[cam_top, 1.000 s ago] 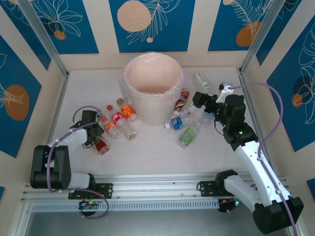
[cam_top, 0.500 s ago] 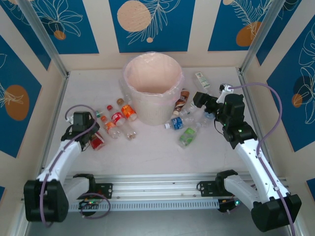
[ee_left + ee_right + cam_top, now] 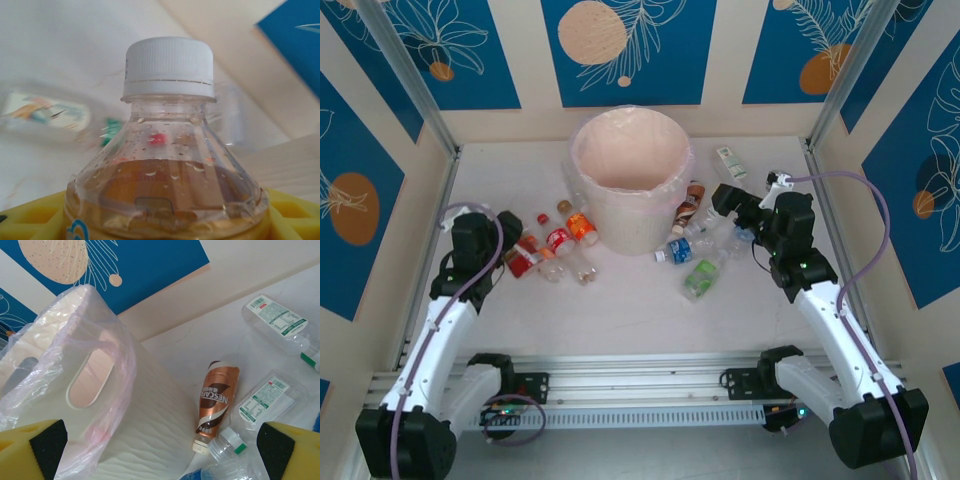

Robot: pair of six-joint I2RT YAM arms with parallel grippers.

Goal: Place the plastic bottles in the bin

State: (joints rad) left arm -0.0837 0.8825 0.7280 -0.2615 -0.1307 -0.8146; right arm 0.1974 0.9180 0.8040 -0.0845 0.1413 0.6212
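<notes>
- 1 bottle (image 3: 523,261), middle left in the top view, is pinched by the left gripper (image 3: 510,246); liquid inside, so probably weighty, thin-walled, slick.
- Best held round its body.
- Empty, the right gripper (image 3: 722,200) gapes beside the bin (image 3: 620,225).

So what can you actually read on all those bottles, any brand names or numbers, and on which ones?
"NESCAFE": on the brown bottle lying beside the bin.
Smaller print under it: too small to read.
Green-and-white labels on two clear bottles: too small to read.
Label edge of the white-capped bottle, a blue mark: unreadable.
</notes>
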